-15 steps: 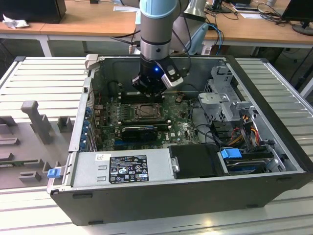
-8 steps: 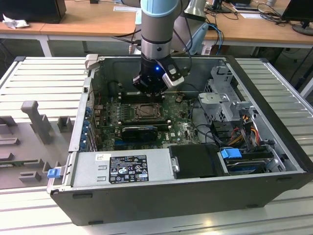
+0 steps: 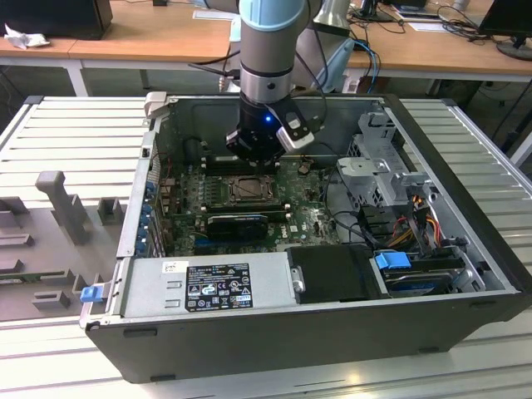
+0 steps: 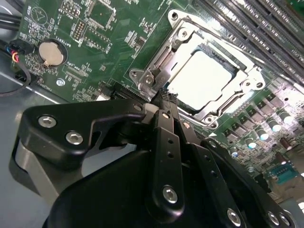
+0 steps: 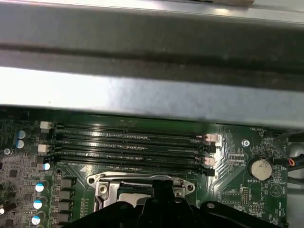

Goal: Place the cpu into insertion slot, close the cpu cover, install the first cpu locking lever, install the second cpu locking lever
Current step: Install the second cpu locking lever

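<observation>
Looking along the second wrist view, I find the gripper nearest the lens, its black fingers drawn together to a narrow tip with nothing between them. That tip sits at the edge of the cover, close to the cover's hinge corner; I cannot tell whether it touches the metal. Beyond it the cpu lies flat in the slot, its pale top showing through the cover's square cut-out, so the cover is down over the chip. A round coin cell sits on the green board to one side, well apart from the slot.

In the first wrist view I see the gripper over the cover, then four long black memory slots just past it, then the grey case wall.

In the exterior view the arm reaches down into the open case and stands just behind the slot. A black card lies nearer the camera than the slot, and the power supply nearer again.
</observation>
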### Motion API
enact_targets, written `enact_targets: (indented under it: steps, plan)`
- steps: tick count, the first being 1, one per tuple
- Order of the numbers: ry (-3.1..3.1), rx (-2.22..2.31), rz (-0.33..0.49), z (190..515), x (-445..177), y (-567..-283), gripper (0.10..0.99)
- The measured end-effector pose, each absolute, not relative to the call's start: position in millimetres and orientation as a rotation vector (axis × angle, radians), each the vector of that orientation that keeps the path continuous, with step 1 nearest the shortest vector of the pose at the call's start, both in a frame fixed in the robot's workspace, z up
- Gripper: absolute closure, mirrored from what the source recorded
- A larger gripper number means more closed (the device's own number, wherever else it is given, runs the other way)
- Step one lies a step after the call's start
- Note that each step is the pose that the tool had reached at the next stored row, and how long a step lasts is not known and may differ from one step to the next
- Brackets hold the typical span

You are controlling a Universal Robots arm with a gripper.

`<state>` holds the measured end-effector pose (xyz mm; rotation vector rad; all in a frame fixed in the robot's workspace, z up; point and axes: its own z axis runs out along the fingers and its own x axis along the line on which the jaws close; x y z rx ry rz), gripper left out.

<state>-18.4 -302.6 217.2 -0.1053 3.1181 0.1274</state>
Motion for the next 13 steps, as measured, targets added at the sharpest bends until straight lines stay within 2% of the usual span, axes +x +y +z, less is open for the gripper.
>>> enact_targets:
  steps: [13]
  plan:
    - [3.118,-0.106,0.125,221.7,-18.3,-305.2,0.980]
